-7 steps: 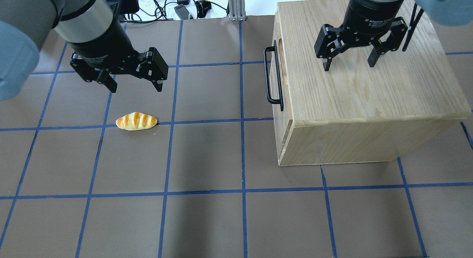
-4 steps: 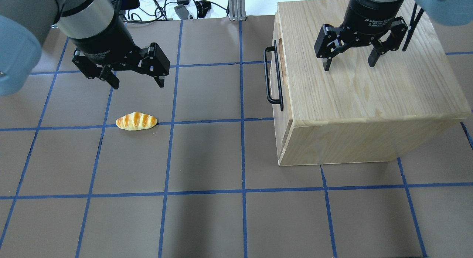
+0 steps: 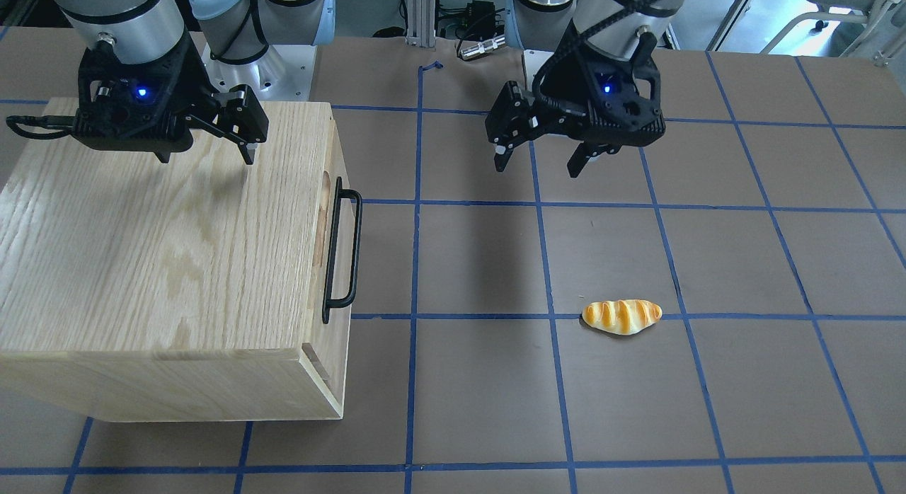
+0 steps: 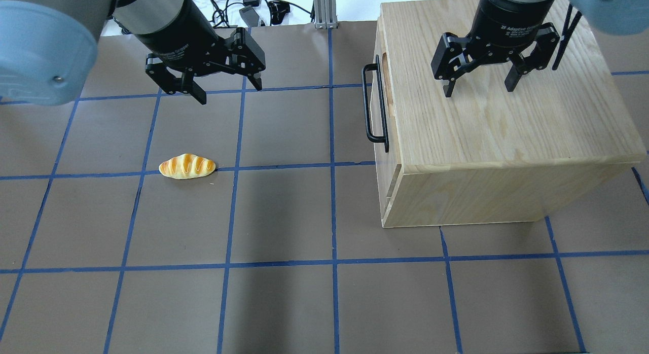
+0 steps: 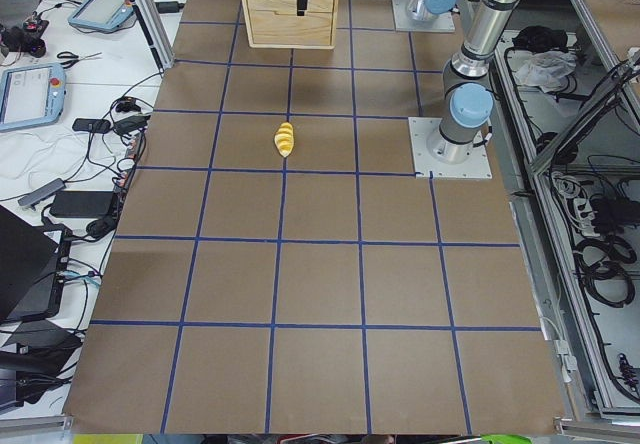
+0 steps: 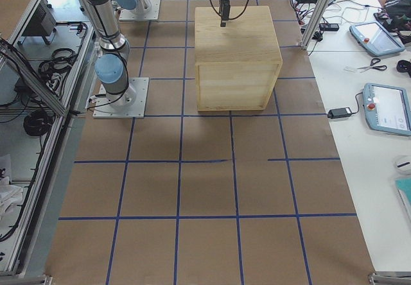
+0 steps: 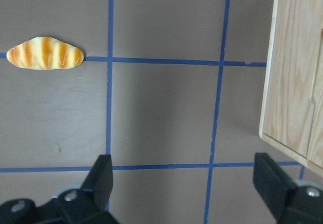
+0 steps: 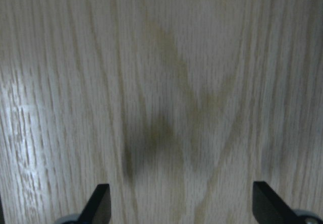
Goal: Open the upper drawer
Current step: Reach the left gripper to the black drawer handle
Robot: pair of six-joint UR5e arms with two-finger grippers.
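The oak cabinet (image 4: 502,115) stands on the right of the table. Its upper drawer front (image 4: 381,123) faces left and is shut flush, with a long black bar handle (image 4: 373,104) and an oval cut-out. In the front-facing view the handle (image 3: 342,250) shows too. My left gripper (image 4: 230,91) is open and empty, hovering over the table left of the handle and well apart from it. In the left wrist view its fingers (image 7: 102,176) frame bare table. My right gripper (image 4: 478,90) is open and empty just above the cabinet top (image 8: 166,82).
A toy bread roll (image 4: 187,166) lies on the table left of centre, nearer than my left gripper; it also shows in the left wrist view (image 7: 45,53). Blue tape lines grid the brown table. Cables lie beyond the far edge (image 4: 243,9).
My left gripper has moved right and toward the far side, closer to the cabinet's handle. The right gripper, the drawer and the roll have not moved.
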